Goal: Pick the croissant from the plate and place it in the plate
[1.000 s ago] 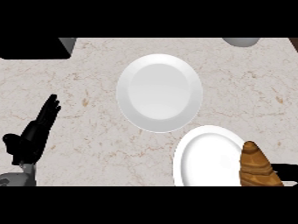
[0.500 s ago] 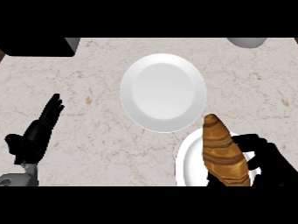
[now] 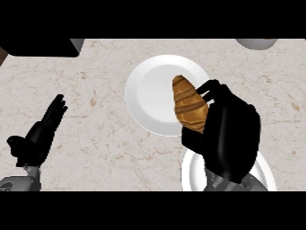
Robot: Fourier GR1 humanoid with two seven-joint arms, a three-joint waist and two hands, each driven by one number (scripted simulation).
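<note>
- Black left hand (image 3: 37,134) on a grey forearm, at the lower left of the head view: fingers straight and together, pointing up and away over the pale marbled stone counter (image 3: 95,76); holding nothing, at rest.
- Black box-shaped object (image 3: 39,46), up and beyond the left hand at the counter's far left corner; only its lower part visible.
- Large round white plate (image 3: 148,101), well to the right of the left hand and directly left of the right hand, lying flat on the counter.
- Golden-brown ridged croissant (image 3: 187,105), lengthwise over the right half of that plate, held along its right side and lower end; contact with the plate surface not discernible.
- Black right hand (image 3: 228,130), fingers curled round the croissant's right flank, palm covering its lower end.
- Second round white plate (image 3: 266,173), under and behind the right hand's wrist at the lower edge; mostly hidden, only rim parts showing on either side.
- Pale grey rounded object (image 3: 256,43), up and to the right of the right hand at the counter's far edge; cut off, kind not discernible.
</note>
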